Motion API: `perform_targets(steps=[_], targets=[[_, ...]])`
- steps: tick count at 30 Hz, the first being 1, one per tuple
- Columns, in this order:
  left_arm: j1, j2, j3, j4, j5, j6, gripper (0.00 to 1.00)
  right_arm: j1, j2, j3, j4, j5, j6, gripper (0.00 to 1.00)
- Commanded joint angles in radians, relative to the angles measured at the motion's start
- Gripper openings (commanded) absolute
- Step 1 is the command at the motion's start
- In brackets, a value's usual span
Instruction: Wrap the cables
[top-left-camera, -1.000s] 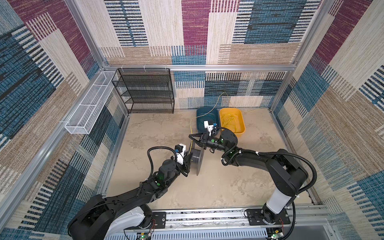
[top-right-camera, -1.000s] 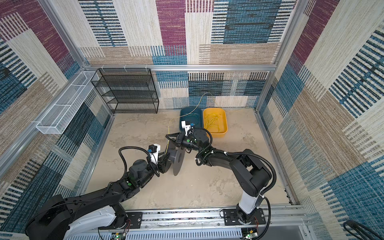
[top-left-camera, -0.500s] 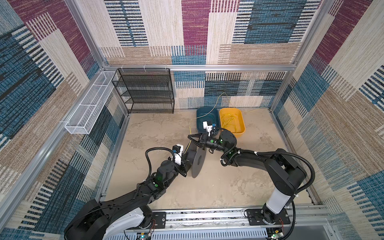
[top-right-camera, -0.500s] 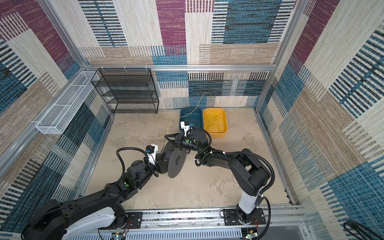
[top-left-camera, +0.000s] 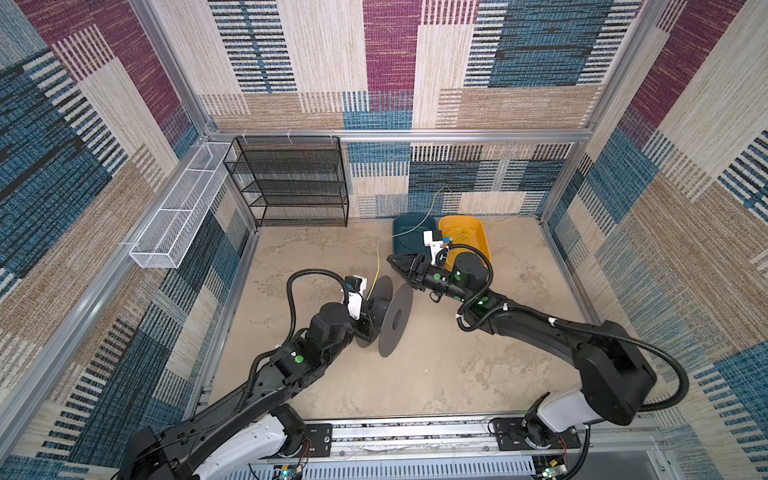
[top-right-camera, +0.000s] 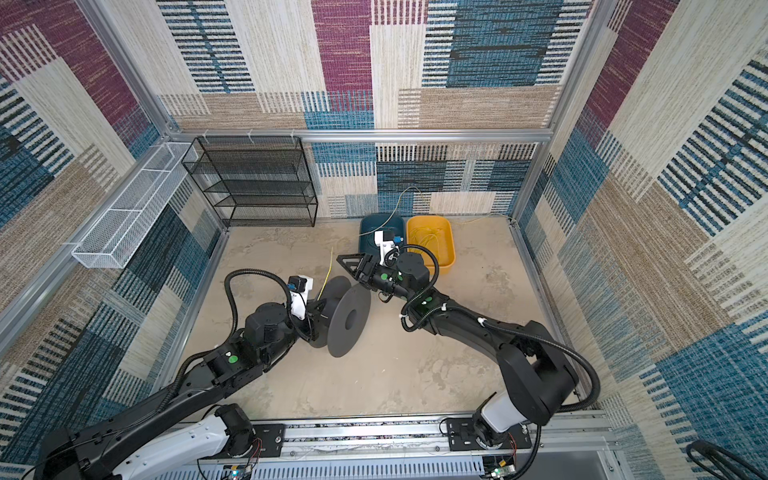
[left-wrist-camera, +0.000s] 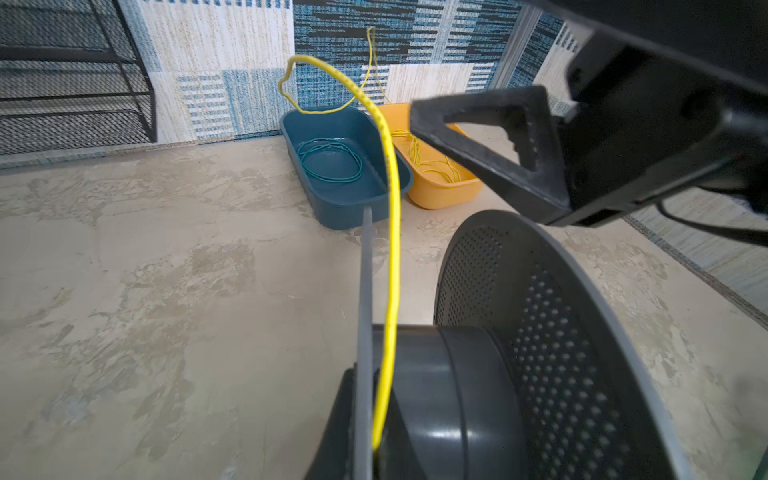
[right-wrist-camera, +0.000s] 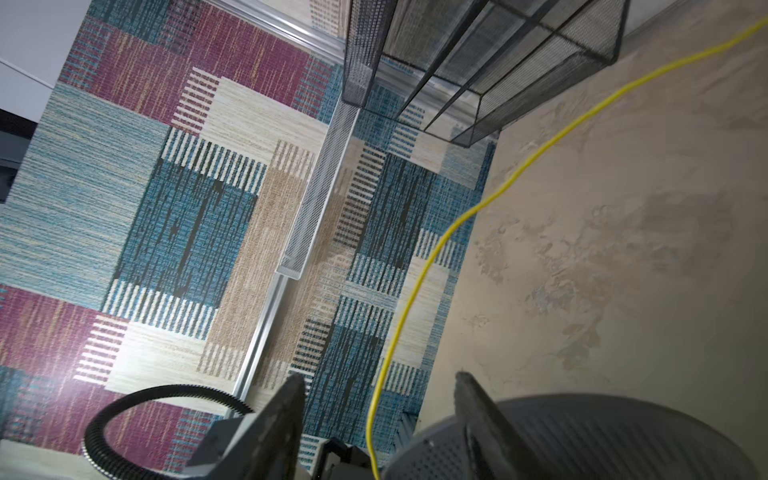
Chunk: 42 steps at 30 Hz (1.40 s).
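Since a sec ago R gripper (right-wrist-camera: 378, 376) has let go, jaws now wide. L gripper (top-right-camera: 316, 311) is clamped on spool (top-right-camera: 351, 320) flange, mid-table. Cable (top-right-camera: 326, 270) rises from hub, long axis near-to-far, pointing toward back wall, looping to blue bin (top-right-camera: 374, 220); passes in front of R fingertips (right-wrist-camera: 286, 415), clear of both.

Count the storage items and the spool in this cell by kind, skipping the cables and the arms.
Plastic tubs: 2 (teal tub, orange tub)
Black mesh shelf rack: 1
White mesh basket: 1
Grey spool: 1
Total: 5
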Motion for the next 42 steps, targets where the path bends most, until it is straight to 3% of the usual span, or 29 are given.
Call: perform_targets(steps=[1,7,11,17,22,27,31,42], targets=[[-0.001,-0.019,0.074,-0.184,-0.047,-0.010,0.00,-0.034,-0.084,-0.027,-0.245,0.162,-0.149,0.65],[0.001,-0.010,0.164,-0.340,-0.029,0.019,0.00,-0.202,-0.289,-0.099,-0.466,0.315,-0.271,0.69],[0.001,-0.009,0.202,-0.398,-0.005,0.063,0.00,-0.301,-0.345,-0.032,-0.585,0.426,-0.423,0.71],[0.001,-0.009,0.236,-0.434,0.018,0.102,0.00,-0.390,-0.133,0.150,-0.568,0.261,-0.525,0.74],[0.001,-0.023,0.227,-0.434,0.038,0.095,0.00,-0.418,0.148,0.369,-0.503,0.157,-0.519,0.77],[0.001,-0.043,0.221,-0.455,0.047,0.092,0.00,-0.472,0.408,0.605,-0.476,0.109,-0.403,0.79],[-0.001,-0.065,0.218,-0.470,0.057,0.095,0.00,-0.527,0.627,0.786,-0.436,-0.024,-0.256,0.80],[0.001,-0.093,0.213,-0.485,0.064,0.109,0.00,-0.549,0.932,1.041,-0.244,-0.151,0.003,0.80]])
